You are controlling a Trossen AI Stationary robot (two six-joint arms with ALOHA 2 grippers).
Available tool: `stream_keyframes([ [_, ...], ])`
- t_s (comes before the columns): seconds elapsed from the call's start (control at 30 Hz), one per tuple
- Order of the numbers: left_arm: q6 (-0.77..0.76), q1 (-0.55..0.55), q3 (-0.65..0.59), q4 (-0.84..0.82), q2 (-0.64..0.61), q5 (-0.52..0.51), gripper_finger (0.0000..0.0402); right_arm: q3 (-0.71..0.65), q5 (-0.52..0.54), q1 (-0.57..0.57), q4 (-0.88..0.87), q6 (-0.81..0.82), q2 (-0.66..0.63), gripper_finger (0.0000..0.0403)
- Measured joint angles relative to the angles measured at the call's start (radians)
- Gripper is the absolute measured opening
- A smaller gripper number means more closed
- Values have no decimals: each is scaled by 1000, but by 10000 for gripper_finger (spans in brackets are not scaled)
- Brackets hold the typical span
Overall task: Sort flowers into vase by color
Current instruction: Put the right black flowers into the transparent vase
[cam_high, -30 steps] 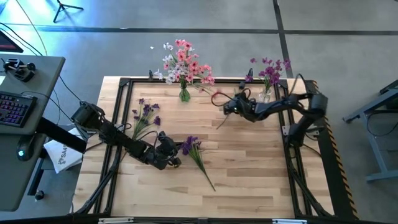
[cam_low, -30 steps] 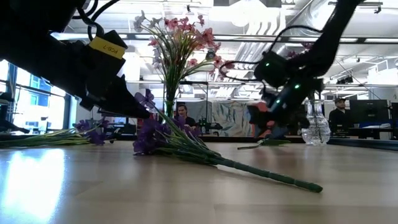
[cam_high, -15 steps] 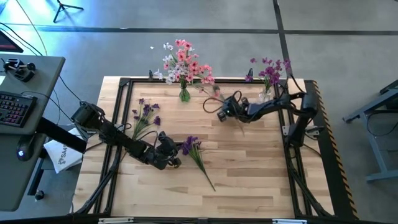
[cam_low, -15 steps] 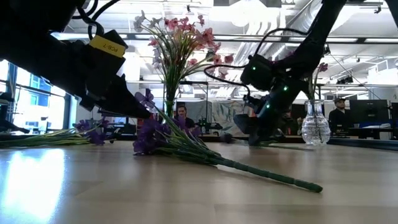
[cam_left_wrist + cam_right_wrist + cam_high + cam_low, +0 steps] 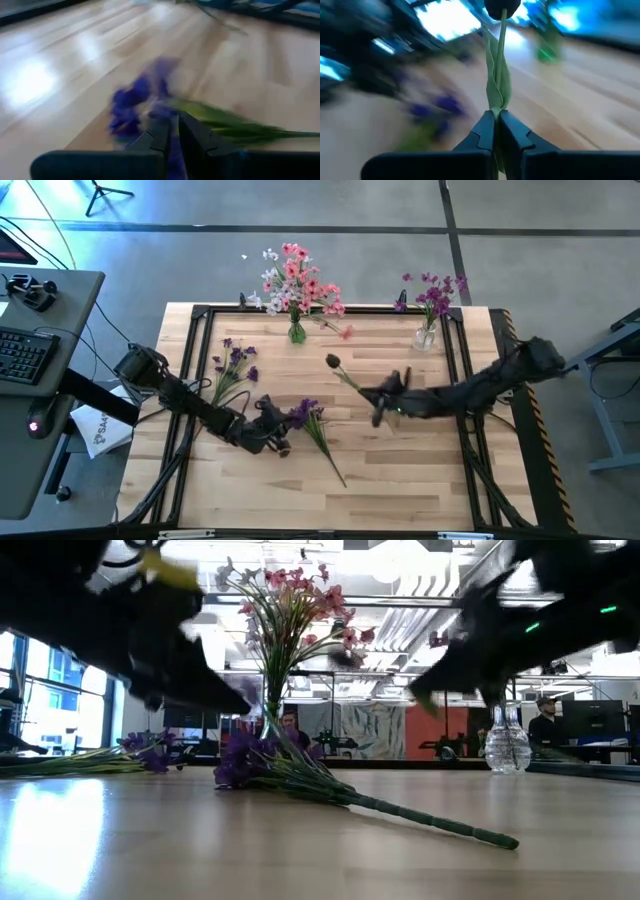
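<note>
Though motion smeared both wrist views, we saw the right claw (image 5: 378, 402) clenched on a dark-headed flower (image 5: 499, 75) at table (image 5: 400, 470) centre. The left claw (image 5: 172, 134) was pinched nearly shut over a purple sprig (image 5: 312, 420); whether it gripped, we cannot tell. At twelve o'clock stood pink flowers (image 5: 297, 278) in glass; at one o'clock, a vase of purple flowers (image 5: 427, 335).

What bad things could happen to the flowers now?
1. The right gripper pinches a single dark-headed flower partway along its thin stem. It is carried in the air, so it might slip out or bend.

2. The left gripper sits right at the purple bunch lying on the table. Closing on the blossoms instead of the stems could crush them.
</note>
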Motion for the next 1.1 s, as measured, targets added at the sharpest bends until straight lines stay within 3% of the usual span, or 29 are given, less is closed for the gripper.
stream_keyframes([
  [0.17, 280, -1, 6, 219, 0, 152, 23, -98, -11, 152, 623, -297, 46, 3],
  [0.27, 446, -1, 47, 272, 2, 222, 23, -40, -139, 191, 787, -512, 103, 2],
  [0.37, 566, 3, 103, 283, 8, 268, 23, 69, -314, 200, 823, -646, 166, 2],
  [0.53, 767, 36, 185, 285, 8, 334, 38, 256, -481, 199, 819, -739, 288, 1],
  [0.63, 851, 54, 229, 298, 9, 415, 66, 329, -505, 203, 819, -766, 336, 1],
  [0.9, 847, 105, 307, 305, 8, 643, 145, 397, -548, 206, 814, -818, 388, 1],
  [1.1, 846, 105, 347, 310, 20, 652, 150, 400, -546, 206, 796, -843, 392, 1],
])
